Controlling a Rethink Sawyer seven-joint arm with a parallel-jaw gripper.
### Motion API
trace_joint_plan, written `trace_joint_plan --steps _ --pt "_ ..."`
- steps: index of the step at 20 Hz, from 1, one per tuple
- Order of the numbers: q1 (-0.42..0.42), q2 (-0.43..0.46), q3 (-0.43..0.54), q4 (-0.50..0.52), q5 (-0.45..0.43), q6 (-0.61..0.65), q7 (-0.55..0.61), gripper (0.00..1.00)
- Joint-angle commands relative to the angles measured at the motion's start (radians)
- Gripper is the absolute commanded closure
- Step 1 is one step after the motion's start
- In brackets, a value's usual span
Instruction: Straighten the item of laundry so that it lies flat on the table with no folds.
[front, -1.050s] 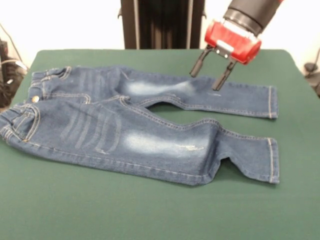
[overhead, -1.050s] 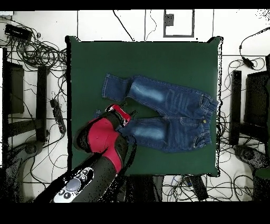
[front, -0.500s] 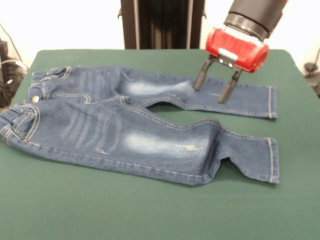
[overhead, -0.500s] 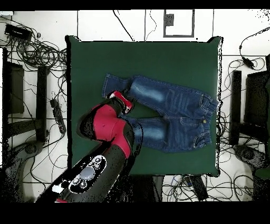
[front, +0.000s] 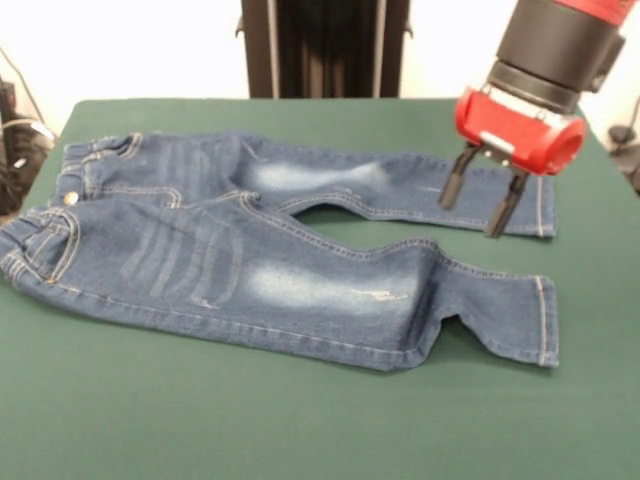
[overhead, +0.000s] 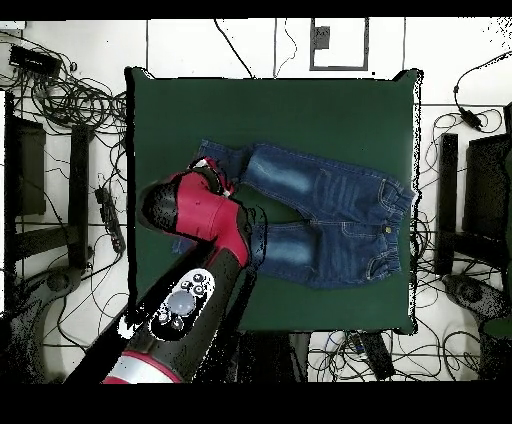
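Lying spread on the desk, the jeans leave a broad bare green strip along the near edge, their near leg kinked at the knee. Above, the tool hangs with jaws wide over the near leg's lower end; the overhead view hides it under the red arm.
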Motion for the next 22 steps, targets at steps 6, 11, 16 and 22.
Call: trace_joint_plan --steps 6,11,16,22 --pt "-0.076 0.049 0.041 -0.284 0.12 0.443 0.453 0.0" --pt "-0.123 0.119 0.01 -0.408 0.133 0.469 0.545 0.0" --pt "-0.167 0.252 -0.05 -0.534 0.138 0.409 0.62 0.0" --pt "-0.198 0.323 -0.05 -0.644 0.154 0.473 0.662 0.0"
